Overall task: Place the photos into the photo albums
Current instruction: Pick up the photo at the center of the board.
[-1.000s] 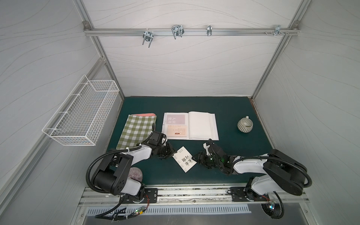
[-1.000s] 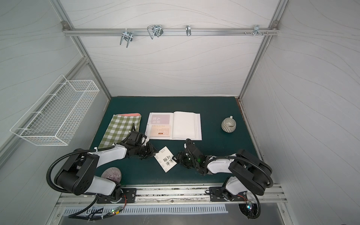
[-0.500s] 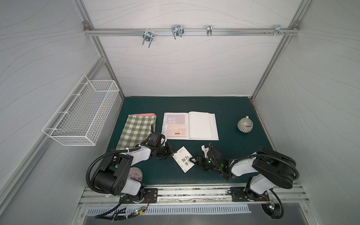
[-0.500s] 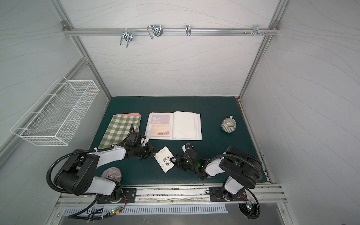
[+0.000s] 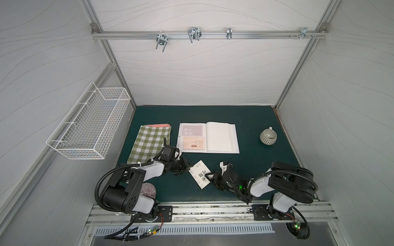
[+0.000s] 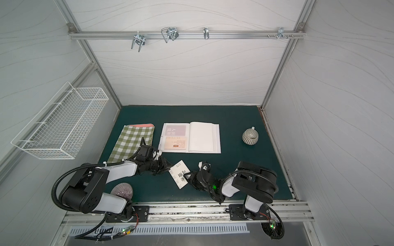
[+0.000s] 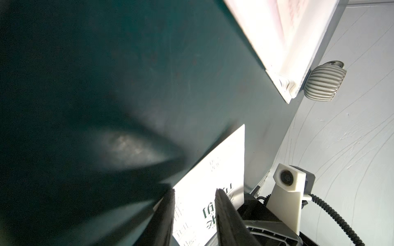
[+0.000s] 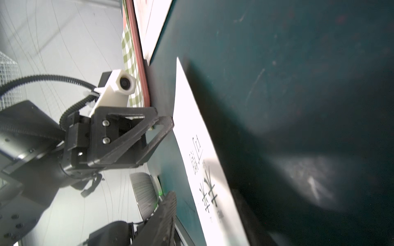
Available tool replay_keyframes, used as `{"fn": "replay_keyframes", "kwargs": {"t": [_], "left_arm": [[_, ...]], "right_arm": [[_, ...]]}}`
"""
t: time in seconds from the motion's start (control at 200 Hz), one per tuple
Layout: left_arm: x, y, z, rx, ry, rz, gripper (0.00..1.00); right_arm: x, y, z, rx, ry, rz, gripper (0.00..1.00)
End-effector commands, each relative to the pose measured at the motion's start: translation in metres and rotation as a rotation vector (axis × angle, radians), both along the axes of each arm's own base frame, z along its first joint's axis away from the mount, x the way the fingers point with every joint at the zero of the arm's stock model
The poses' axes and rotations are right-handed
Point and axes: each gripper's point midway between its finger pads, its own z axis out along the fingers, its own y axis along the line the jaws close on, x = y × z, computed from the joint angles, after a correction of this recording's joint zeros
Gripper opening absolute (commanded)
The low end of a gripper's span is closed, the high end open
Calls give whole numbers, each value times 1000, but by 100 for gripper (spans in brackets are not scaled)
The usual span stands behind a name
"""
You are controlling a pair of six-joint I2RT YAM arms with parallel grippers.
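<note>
Two arms reach low over the green mat (image 5: pixel 245 170) and meet at one white card (image 5: pixel 200 176) with black characters. The card lies askew in front of the open photo album (image 5: pixel 217 138), toward the arm bases and clear of the album's near edge.

The left arm comes in from the album's left-hand side. Its upper links are folded over its base, its forearm is stretched nearly flat, and its wrist is rolled so that the white camera faces the album. The left gripper (image 5: pixel 189 167) has its tips at the card edge nearest the album's left corner. In the left wrist view its two dark fingers (image 7: pixel 221 208) stand a narrow gap apart, with the card showing between them.

The right arm comes from in front of the album's right page, elbow folded and forearm slanting down, its camera likewise turned toward the album. The right gripper (image 5: pixel 209 176) is partly open astride the card's opposite edge. In the right wrist view one finger (image 8: pixel 168 213) is off the card with mat showing between, and the other is only a dark blur.

Two more photos sit in sleeves on the album's left page: a pink card (image 5: pixel 193 130) farther back and a peach card (image 5: pixel 193 143) with small text nearer. A checked cloth (image 5: pixel 151 142) lies left of the album, and a ribbed cup (image 5: pixel 268 138) lies to its right.
</note>
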Motion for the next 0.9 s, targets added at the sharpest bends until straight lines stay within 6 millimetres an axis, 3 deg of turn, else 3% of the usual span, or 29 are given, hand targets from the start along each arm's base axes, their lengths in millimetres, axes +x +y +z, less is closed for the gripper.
{"fn": "replay_keyframes", "kwargs": {"t": [0.0,0.2,0.35,0.44,0.61,0.745,0.895], "left_arm": [[-65,49,-64,269,279,80,37],[-67,49,-64,253,281,97,37],[-65,48,-62,249,274,100,37],[-63,47,-60,244,268,103,37],[-55,45,-52,238,248,100,37],[-39,40,-35,228,201,95,36],[-3,37,7,252,84,73,37]], "right_arm": [[-7,-21,-43,-157,82,-73,41],[1,-20,-38,-141,46,-155,37],[9,-18,-29,-140,15,-188,27],[13,-20,-25,-138,1,-210,14],[19,-28,-22,-155,18,-224,7],[28,-30,-6,-146,-18,-160,0],[39,-39,32,-205,-95,-32,0]]}}
